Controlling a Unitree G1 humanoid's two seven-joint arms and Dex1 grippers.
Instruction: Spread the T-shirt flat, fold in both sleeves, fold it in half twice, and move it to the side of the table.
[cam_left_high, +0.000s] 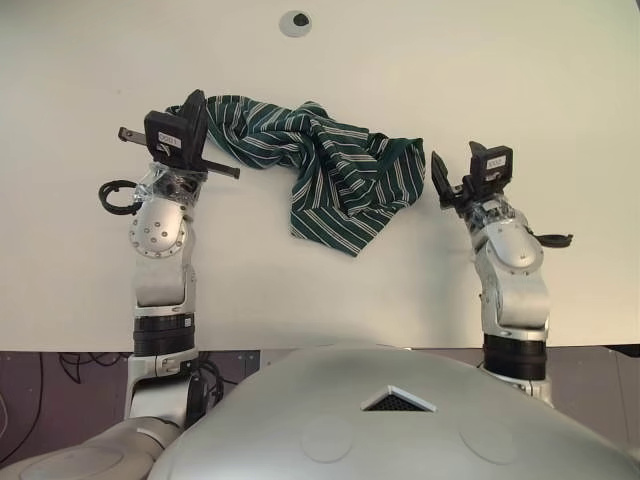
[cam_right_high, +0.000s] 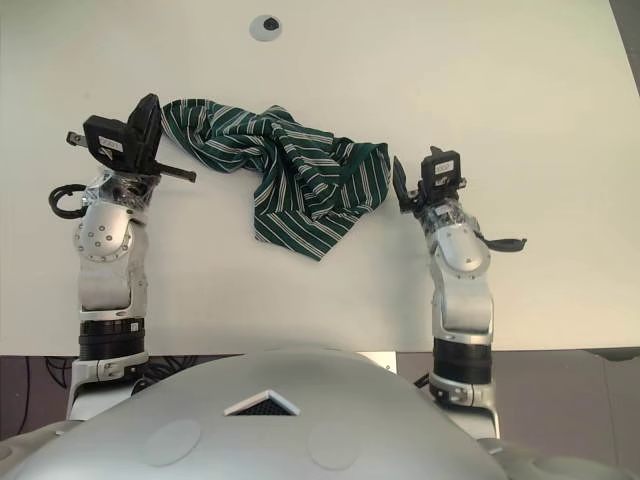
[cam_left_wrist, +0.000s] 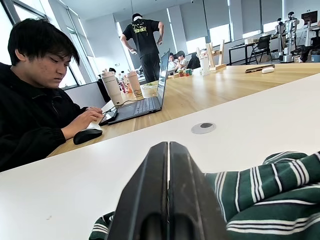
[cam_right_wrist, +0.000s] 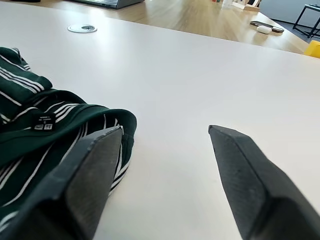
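Surface: a plain white table (cam_left_high: 450, 80), with a round grey cable grommet (cam_left_high: 295, 23) set into its far side.

Head views: the dark green T-shirt with white stripes (cam_left_high: 330, 170) lies crumpled mid-table as a twisted band. One end is bunched at the robot's left, and a loose corner hangs toward the near edge. It is not yet spread, so I judge the task to be at its first step. The left gripper (cam_left_high: 193, 120) sits at the shirt's left end. The right gripper (cam_left_high: 452, 180) sits just beside the shirt's right edge.

Left wrist view: the fingers (cam_left_wrist: 165, 190) are pressed together with only a thin seam showing. Striped cloth lies on both sides beneath them. I cannot tell whether any fabric is caught between them. A long wooden table (cam_left_wrist: 225, 85) stands behind.

Right wrist view: the fingers (cam_right_wrist: 95, 175) are spread wide with nothing between them. One overlaps the shirt's dark hem near a small label, and the other is over bare table.

Risks, as judged:
- If the left grip has little or no cloth, a pull to spread the shirt would slip off and leave it bunched.
- If the right gripper closes here, it may take only the hem, or several twisted layers, so the shirt drags as a rope instead of opening.
- If the two arms pull unevenly, the whole garment would slide across the smooth top.
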